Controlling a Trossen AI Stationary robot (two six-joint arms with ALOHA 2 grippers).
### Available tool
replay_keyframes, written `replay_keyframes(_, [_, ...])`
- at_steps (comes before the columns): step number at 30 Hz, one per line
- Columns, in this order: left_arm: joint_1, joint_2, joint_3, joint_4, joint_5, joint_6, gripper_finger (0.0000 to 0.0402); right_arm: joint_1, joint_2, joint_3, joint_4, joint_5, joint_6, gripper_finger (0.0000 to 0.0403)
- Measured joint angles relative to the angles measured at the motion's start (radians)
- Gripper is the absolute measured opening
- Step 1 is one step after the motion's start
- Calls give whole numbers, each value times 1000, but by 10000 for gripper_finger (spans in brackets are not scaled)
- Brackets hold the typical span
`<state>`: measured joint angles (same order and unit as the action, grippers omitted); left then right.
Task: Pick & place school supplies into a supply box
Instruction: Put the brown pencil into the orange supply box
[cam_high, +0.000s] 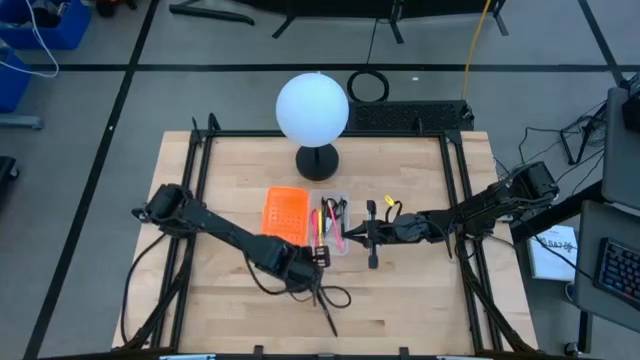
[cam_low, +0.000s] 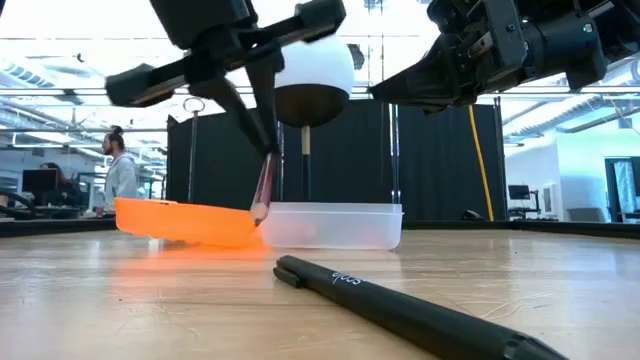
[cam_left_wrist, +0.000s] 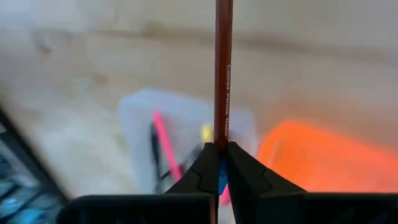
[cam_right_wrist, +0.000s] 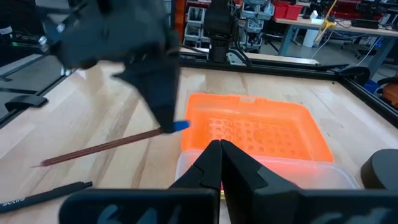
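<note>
My left gripper (cam_high: 318, 258) is at the near side of the clear supply box (cam_high: 333, 222), shut on a red-brown coloured pencil (cam_left_wrist: 222, 74). The box rests flat on the table and holds a pink pen (cam_left_wrist: 166, 146), a yellow one and dark pieces. The orange perforated tray (cam_high: 285, 213) sits against its left side. My right gripper (cam_high: 372, 238) hovers shut at the box's right side, high above the table in the low view (cam_low: 400, 90), touching nothing. A black pen (cam_low: 400, 310) lies on the table near the front edge. My left gripper pinches the coloured pencil near one end (cam_left_wrist: 222, 138) between its two fingertips (cam_left_wrist: 239, 165). The fingers come from above, slanting down, and the pencil sticks out crosswise to them. It is held nearly level, with its free tip (cam_low: 259, 212) out toward the table's near side, away from the trays.
A white globe lamp (cam_high: 313, 108) on a round black base (cam_high: 317, 160) stands behind the trays at the table's far side. Cables loop on the table near my left gripper (cam_high: 335, 296). A person (cam_low: 120, 170) stands in the room beyond the table. Bare wood lies left and right.
</note>
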<state>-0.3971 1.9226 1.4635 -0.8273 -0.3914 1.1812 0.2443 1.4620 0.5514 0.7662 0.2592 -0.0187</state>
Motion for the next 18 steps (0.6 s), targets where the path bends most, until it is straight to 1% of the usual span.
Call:
replay_keyframes(2, [24,-17,0,10,-51,62,12,0,0,0,-2,0,0,0])
replay_keyframes(8, [145,-58,0,29,-86,200,14,0,0,-4,-13,0,1,0])
replay_keyframes(14, [253,-82,1,18,-66,330,11,0,1,-64,-16,0,1,0])
replay_keyframes(18, [327,-93,1,19,-5,419,16,-1,1,-104,-11,0,1,0])
